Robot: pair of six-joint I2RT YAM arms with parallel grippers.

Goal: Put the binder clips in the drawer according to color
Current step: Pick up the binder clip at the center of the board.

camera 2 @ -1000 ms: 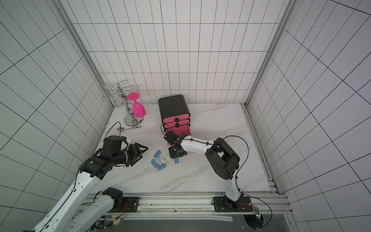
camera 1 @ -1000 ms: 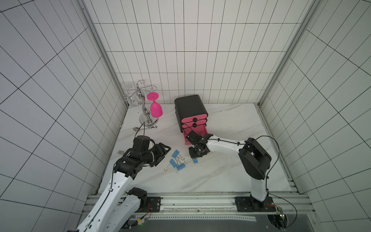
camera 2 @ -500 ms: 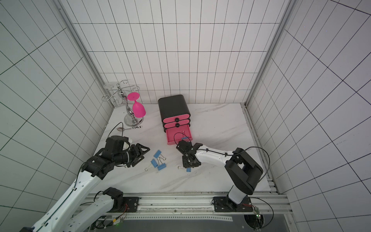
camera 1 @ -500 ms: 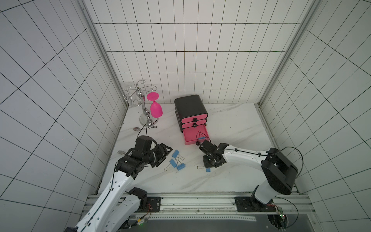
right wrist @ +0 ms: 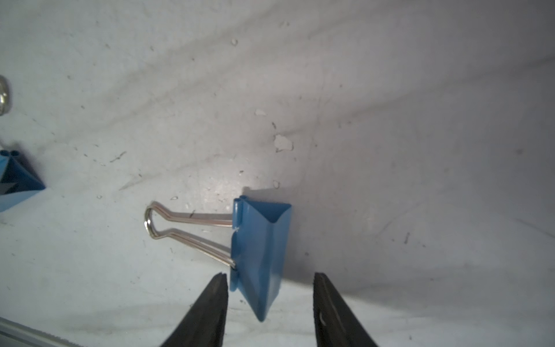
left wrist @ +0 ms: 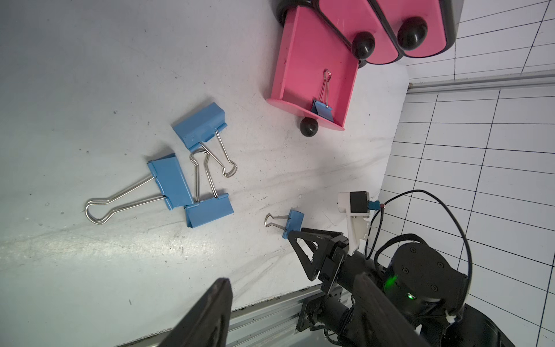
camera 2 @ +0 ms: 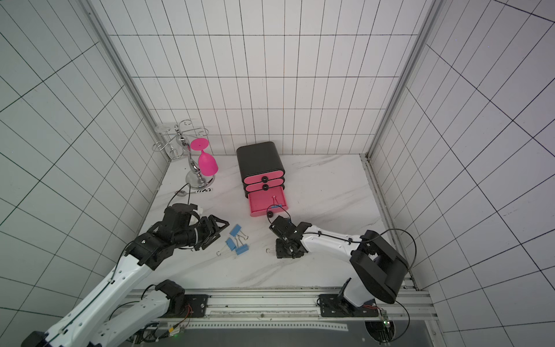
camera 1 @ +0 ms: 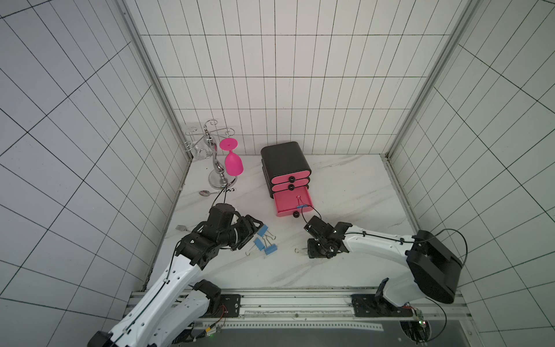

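Observation:
The black drawer chest (camera 1: 285, 159) (camera 2: 259, 159) has its bottom pink drawer (camera 1: 283, 207) (left wrist: 303, 60) pulled out, with one blue binder clip (camera 1: 301, 206) (left wrist: 323, 109) lying in it. Three larger blue clips (camera 1: 262, 230) (camera 1: 259, 244) (camera 1: 271, 250) lie together on the table, just off my left gripper (camera 1: 255, 229) (left wrist: 291, 279), which is open and empty. My right gripper (right wrist: 270, 275) (camera 1: 313, 254) points down, open, straddling a small blue clip (right wrist: 261, 249) (left wrist: 295, 222). One finger is almost against the clip and the other stands clear of it.
A silver wire glass rack (camera 1: 216, 168) with a pink goblet (camera 1: 233, 163) stands at the back left. A spoon (camera 1: 204, 193) and a small fork (camera 1: 181, 228) lie along the left wall. A metal rail (camera 1: 285, 300) borders the table's front.
My right gripper has pulled back from the open drawer toward the front, moved over the small blue clip and opened its jaws. The left arm has hardly moved.

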